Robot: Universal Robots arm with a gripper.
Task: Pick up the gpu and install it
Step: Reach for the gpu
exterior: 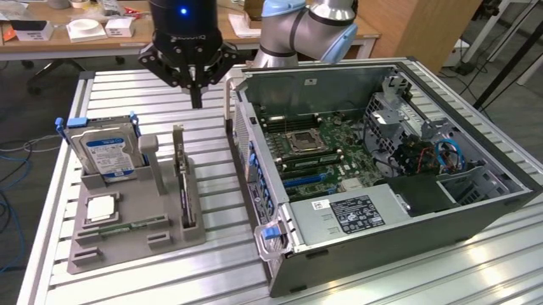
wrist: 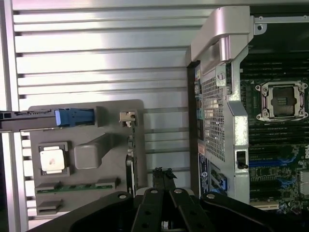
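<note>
On your bench [exterior: 127, 82] a grey holder [exterior: 119, 244] carries a hard drive [exterior: 106, 151] standing upright, with a square processor chip [exterior: 100, 208] lying flat in a recess just in front of it and a memory stick [exterior: 136, 224] beside that. To the exterior view's right you have the open computer case [exterior: 441, 222], its motherboard [exterior: 339, 159] and processor socket [exterior: 304, 143] exposed.

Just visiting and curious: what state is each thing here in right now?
gripper: shut, empty, above the table.
gpu: standing on edge in the grey holder.
hard drive: upright in the holder.
computer case: lying open, processor socket empty.
memory stick: standing on edge in the holder.
</note>
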